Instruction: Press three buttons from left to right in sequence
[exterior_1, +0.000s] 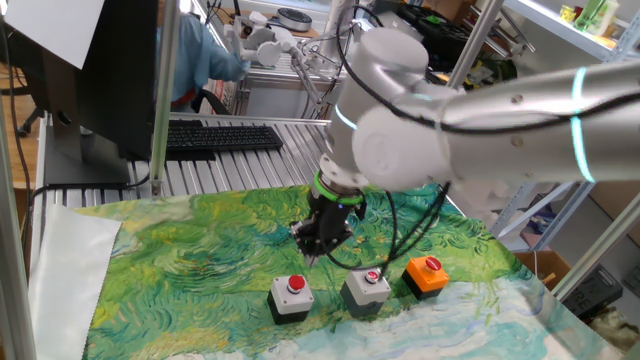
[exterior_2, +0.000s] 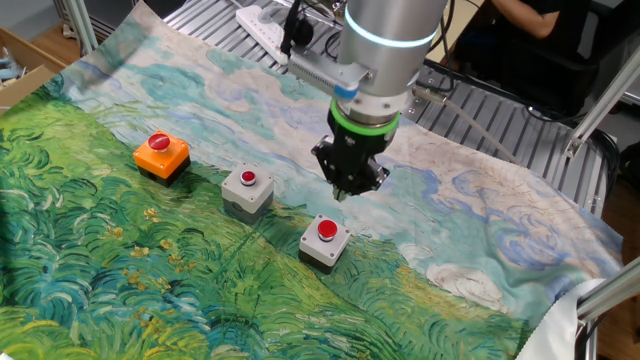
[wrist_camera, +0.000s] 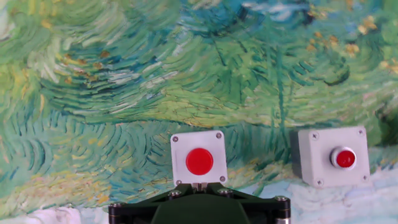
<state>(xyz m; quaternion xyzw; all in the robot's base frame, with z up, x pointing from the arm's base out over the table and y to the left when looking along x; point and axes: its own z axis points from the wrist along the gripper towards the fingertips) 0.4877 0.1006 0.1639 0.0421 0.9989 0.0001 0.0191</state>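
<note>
Three buttons sit in a row on the painted cloth (exterior_1: 200, 250), none visibly latched or lit, so nothing shows for sure which have been pressed. Landmark = middle grey button (exterior_1: 367, 288).

Layout, fixed view w/ keyboard behind: left grey button (exterior_1: 291, 297) just beside the landmark on its left; orange button (exterior_1: 427, 274) just beside it on the right, a bit further back. From the other fixed view the row runs reversed, orange at far left.

Gripper (exterior_1: 318, 251) points straight down, fingers pinched fully together, holding nothing. It hangs clear above the cloth, to the left of the landmark and right above the left grey button, not touching any cap. Hand view has that left button's red cap almost centred just ahead of the fingers, landmark off to the right, orange out of frame.

Judgement: early stage. Hand is parked by button no. 1, so either about to press it or just off it; can't tell which from these views. Landmark button + orange one most likely both left to do, in that order.
</note>
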